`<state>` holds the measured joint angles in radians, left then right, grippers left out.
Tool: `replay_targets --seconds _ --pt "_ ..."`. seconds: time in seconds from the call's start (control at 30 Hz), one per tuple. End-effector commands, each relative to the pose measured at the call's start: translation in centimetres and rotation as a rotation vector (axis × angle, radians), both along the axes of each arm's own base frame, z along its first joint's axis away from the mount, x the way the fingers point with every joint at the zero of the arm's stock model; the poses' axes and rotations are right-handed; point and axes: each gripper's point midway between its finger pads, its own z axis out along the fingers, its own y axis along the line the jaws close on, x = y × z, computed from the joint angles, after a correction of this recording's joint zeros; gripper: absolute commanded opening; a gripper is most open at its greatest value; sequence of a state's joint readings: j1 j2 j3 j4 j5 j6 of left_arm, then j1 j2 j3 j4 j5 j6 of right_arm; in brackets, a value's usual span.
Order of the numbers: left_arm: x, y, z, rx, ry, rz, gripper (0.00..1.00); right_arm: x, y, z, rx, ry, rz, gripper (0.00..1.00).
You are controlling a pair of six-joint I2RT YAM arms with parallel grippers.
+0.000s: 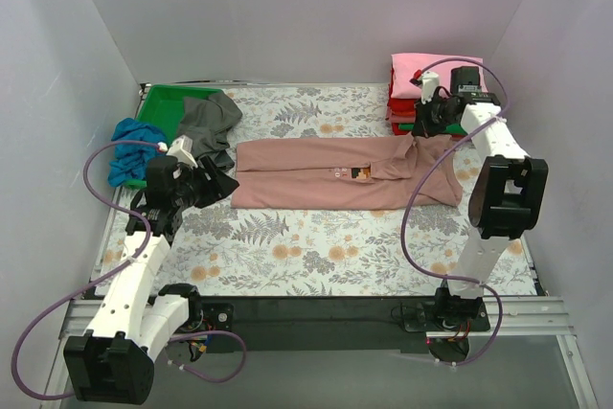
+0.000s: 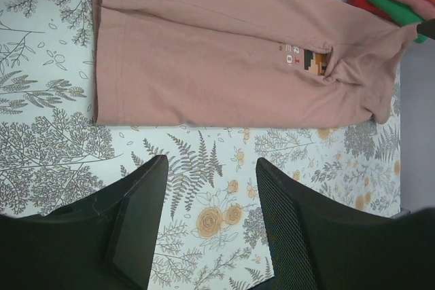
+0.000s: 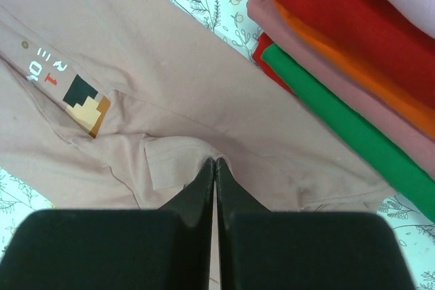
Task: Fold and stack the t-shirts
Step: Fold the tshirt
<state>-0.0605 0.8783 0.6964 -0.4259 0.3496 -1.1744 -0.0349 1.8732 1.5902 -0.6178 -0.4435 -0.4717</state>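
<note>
A dusty-pink t-shirt (image 1: 326,171) with a small pixel chest graphic (image 1: 360,173) lies lengthways across the table's far half, sides folded in. My right gripper (image 3: 215,162) is shut on a fold of its cloth near the collar, at its right end (image 1: 419,141). My left gripper (image 2: 209,188) is open and empty, over bare covering just in front of the shirt's hem (image 2: 170,121). A stack of folded shirts (image 1: 420,93), pink on top with red and green below, sits at the far right and shows in the right wrist view (image 3: 353,66).
A green plastic tray (image 1: 168,107) stands at the far left with a grey shirt (image 1: 208,122) draped over its edge and a blue shirt (image 1: 127,148) beside it. The floral table covering (image 1: 316,246) is bare in front. Walls close in on three sides.
</note>
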Motion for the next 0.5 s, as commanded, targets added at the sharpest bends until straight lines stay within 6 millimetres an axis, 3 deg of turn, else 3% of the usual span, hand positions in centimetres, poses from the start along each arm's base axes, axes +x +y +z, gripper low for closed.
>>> replay_targets --seconds 0.0,0.17,0.3,0.47 --pt "-0.3 -0.1 0.2 0.005 -0.028 -0.025 0.54 2.0 -0.1 1.4 -0.037 -0.066 -0.007 0.01" --pt "-0.4 0.0 -0.1 0.009 -0.025 -0.022 0.54 3.1 1.0 0.7 -0.064 -0.068 0.020 0.02" --pt "-0.4 0.0 -0.1 0.011 -0.024 -0.021 0.54 4.0 2.5 0.4 -0.105 -0.080 0.057 0.29" --pt "-0.6 0.1 0.3 0.011 -0.041 -0.020 0.54 3.6 2.1 2.8 -0.144 -0.128 0.053 0.45"
